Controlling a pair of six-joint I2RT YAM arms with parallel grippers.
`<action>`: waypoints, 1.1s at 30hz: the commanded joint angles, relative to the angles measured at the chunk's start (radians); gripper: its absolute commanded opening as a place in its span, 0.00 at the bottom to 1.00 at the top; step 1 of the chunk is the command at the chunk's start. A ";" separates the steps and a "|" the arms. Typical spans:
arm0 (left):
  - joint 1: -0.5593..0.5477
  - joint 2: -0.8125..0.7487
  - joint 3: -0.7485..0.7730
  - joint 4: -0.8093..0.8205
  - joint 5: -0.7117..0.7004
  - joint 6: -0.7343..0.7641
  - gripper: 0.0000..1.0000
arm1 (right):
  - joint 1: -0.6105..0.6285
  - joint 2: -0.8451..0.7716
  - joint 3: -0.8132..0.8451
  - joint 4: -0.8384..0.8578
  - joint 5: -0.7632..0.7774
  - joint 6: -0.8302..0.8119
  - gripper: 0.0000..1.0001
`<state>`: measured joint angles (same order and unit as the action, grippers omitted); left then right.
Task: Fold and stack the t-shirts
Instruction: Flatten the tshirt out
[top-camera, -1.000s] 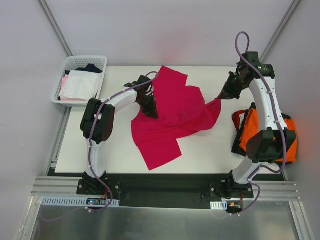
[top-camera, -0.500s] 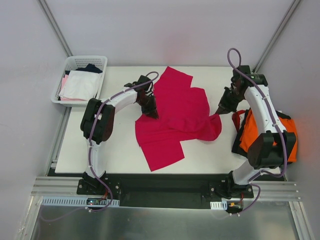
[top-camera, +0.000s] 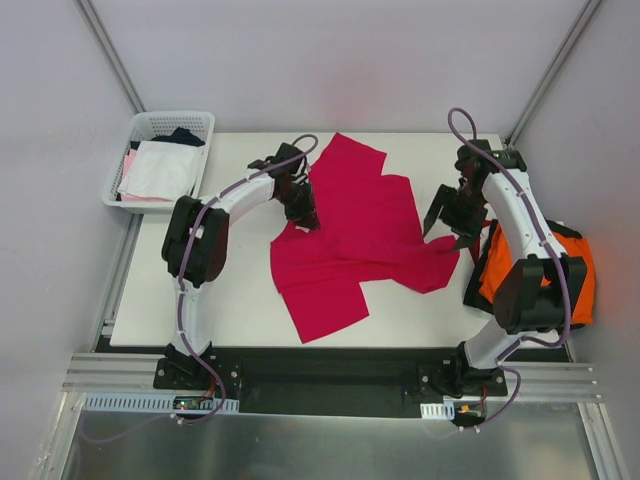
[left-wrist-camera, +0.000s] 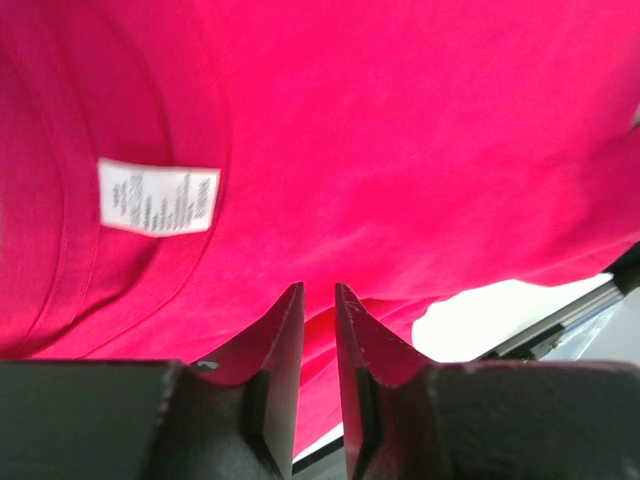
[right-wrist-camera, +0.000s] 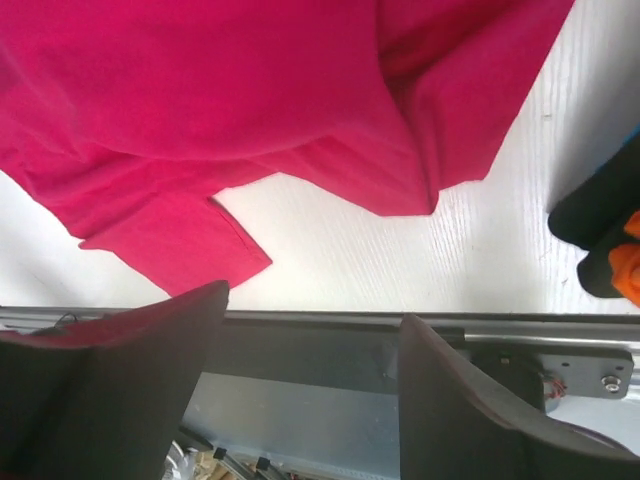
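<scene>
**Crimson t-shirt spread flat mid-table, one pincer at its collar, the other above its bottom hem**

A white mesh basket (top-camera: 150, 125) of white and pink garments sits at the table's (top-camera: 200, 310) 10 o'clock corner, and the orange t-shirt (top-camera: 582, 285) and black t-shirt (top-camera: 478, 275) are heaped at 3 o'clock, partly hidden by the right arm. The crimson t-shirt (top-camera: 350, 240) lies mid-table, soft and creased. The left gripper (top-camera: 303, 212) meets its 10 o'clock edge, jaws nearly together, tips on the cloth near the white neck label (left-wrist-camera: 158, 197); I cannot tell if it pinches. The right gripper (top-camera: 448, 230) hangs at the shirt's 3 o'clock edge, jaws wide apart and holding nothing, a folded hem corner at its 6 o'clock
</scene>
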<state>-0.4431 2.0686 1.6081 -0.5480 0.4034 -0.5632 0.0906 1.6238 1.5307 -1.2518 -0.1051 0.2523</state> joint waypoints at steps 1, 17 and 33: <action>0.011 0.022 0.117 -0.009 0.021 0.019 0.20 | 0.005 0.079 0.198 0.029 0.010 -0.036 0.75; 0.014 0.361 0.423 0.112 0.189 -0.076 0.00 | 0.044 0.453 0.413 0.160 -0.258 -0.062 0.58; 0.144 0.108 -0.027 0.062 -0.166 -0.041 0.00 | 0.049 0.626 0.457 0.305 -0.355 -0.028 0.66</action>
<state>-0.3187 2.2208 1.6455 -0.4110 0.3737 -0.6838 0.1455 2.1803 1.9190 -1.0233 -0.3916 0.1883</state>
